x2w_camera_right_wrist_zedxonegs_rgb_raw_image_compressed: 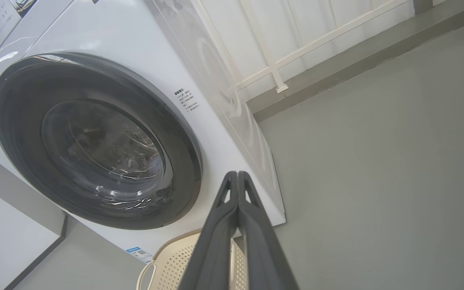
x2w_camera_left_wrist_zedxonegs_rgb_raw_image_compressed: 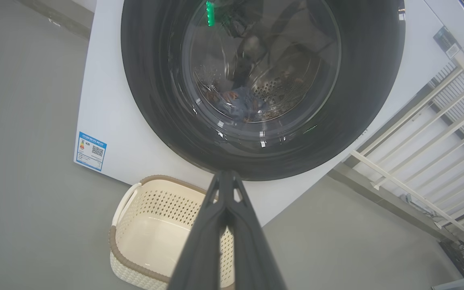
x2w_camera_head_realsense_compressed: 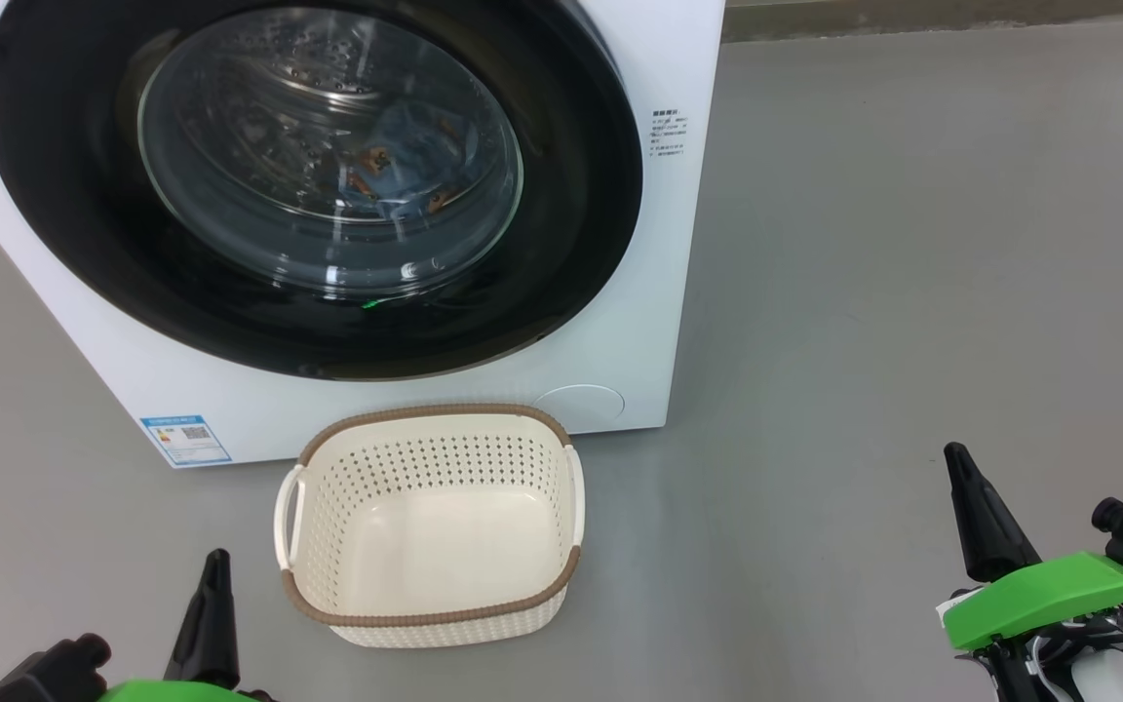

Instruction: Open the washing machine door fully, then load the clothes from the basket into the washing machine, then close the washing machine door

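At 12 o'clock in my head view: washing machine door (x2w_camera_head_realsense_compressed: pixel 581 195) sits flush on the washing machine (x2w_camera_head_realsense_compressed: pixel 683 292) | clothes (x2w_camera_head_realsense_compressed: pixel 396 166) lie in the drum behind its glass | basket (x2w_camera_head_realsense_compressed: pixel 425 468) at 6 o'clock, empty | left gripper (x2w_camera_head_realsense_compressed: pixel 217 565) at 7, right gripper (x2w_camera_head_realsense_compressed: pixel 961 468) at 4, both pressed together, holding nothing | I judge every step done.

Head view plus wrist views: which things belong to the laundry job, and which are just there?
Job:
- washing machine
- washing machine door, closed
- clothes, inside, behind the door glass
- basket, empty, on the floor in front of the machine

Just there:
- white railing beside the machine
- grey floor
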You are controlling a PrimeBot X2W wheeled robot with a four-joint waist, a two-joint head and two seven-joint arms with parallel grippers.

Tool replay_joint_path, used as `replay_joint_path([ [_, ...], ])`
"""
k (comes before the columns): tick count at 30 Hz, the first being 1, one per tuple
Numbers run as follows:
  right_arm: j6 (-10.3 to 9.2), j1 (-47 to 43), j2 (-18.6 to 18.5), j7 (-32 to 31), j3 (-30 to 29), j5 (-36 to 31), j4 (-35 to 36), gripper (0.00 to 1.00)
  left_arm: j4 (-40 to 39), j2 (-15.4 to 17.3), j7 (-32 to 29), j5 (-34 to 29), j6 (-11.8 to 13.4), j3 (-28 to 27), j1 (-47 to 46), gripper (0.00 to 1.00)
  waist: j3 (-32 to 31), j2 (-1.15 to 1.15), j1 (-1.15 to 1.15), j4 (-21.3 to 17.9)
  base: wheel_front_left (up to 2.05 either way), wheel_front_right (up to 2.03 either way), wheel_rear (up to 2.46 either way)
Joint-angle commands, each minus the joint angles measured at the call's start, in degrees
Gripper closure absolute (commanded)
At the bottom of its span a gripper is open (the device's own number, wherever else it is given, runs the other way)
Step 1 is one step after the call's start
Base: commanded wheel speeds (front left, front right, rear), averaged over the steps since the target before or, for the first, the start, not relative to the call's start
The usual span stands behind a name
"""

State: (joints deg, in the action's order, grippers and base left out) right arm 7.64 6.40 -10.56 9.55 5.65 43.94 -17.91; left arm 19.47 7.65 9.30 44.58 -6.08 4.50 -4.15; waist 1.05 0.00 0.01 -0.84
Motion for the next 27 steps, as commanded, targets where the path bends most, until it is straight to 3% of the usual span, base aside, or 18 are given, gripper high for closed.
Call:
replay_joint_path([
  [1,-0.03,1.3,-0.5,-0.4,-0.5,2.0,1.6,1.00,-1.8,0.5,-0.4,1.3,-0.3,-1.2,-1.5,1.00,0.0,0.00,0.00,0.0,0.00,0.00,0.00],
  [27,-0.07,0.9,1.6,-4.6,-3.6,14.7,2.3,1.00,-2.8,-1.0,-4.6,13.9,-0.6,-3.9,-1.6,1.00,-0.2,0.00,0.00,0.2,0.00,0.00,0.00],
])
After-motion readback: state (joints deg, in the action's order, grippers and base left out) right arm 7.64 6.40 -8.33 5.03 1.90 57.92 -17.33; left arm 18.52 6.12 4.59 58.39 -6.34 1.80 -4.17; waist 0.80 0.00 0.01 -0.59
